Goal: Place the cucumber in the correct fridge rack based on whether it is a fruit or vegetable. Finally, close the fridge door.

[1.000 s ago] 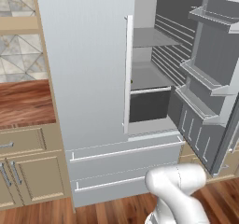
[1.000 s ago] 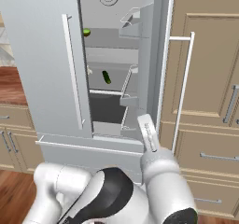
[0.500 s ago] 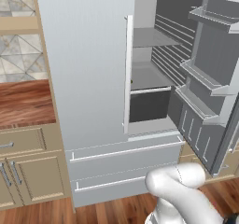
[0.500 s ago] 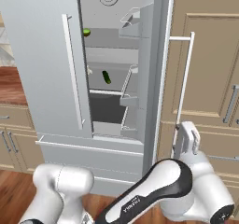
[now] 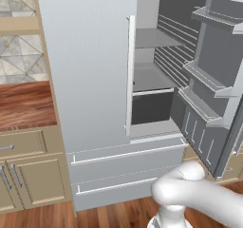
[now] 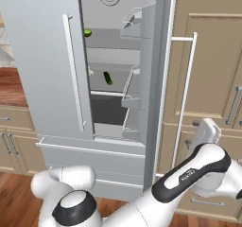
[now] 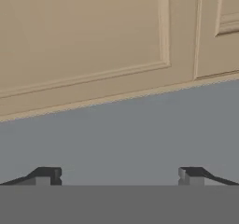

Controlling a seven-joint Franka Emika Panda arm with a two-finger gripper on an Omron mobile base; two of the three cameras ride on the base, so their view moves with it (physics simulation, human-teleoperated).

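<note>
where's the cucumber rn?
In the right base view the cucumber lies on the fridge rack, the lower inner shelf, right of the whitish garlic bulb and below the lime on the upper shelf.

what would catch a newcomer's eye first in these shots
The wide-open fridge door stands out first, with the dark green cucumber lying on the lower fridge rack and a small lime on the shelf above. Next comes the white arm bent toward the tan cabinets, its end effector open and empty.
</note>
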